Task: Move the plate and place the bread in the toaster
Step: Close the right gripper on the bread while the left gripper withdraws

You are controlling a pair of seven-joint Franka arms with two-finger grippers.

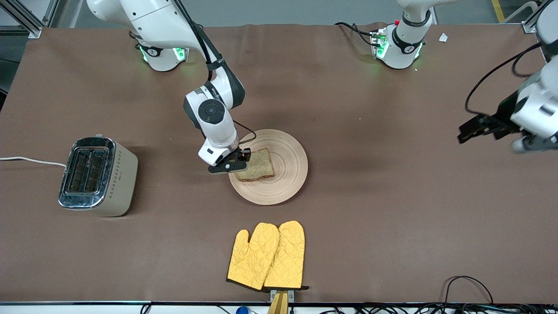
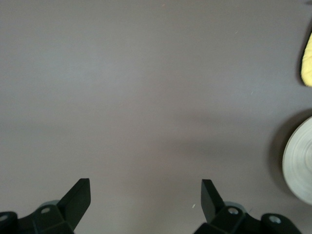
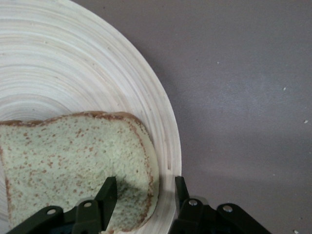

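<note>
The brown bread (image 1: 258, 165) lies on the light wooden plate (image 1: 288, 162) near the middle of the table. My right gripper (image 1: 237, 162) is low over the plate's edge toward the right arm's end, partly open and closing. In the right wrist view the gripper (image 3: 145, 187) straddles the crust edge of the bread (image 3: 63, 151): one finger over the crumb, the other over the plate's rim (image 3: 168, 146). The cream toaster (image 1: 98, 176) stands toward the right arm's end, slots empty. My left gripper (image 1: 470, 130) is open and empty over bare table at the left arm's end, also shown in the left wrist view (image 2: 146, 187).
A pair of yellow oven mitts (image 1: 268, 255) lies nearer to the front camera than the plate. The toaster's white cord (image 1: 30, 161) runs off the table's end. The left wrist view shows the plate's edge (image 2: 300, 165) and a mitt corner (image 2: 307, 63).
</note>
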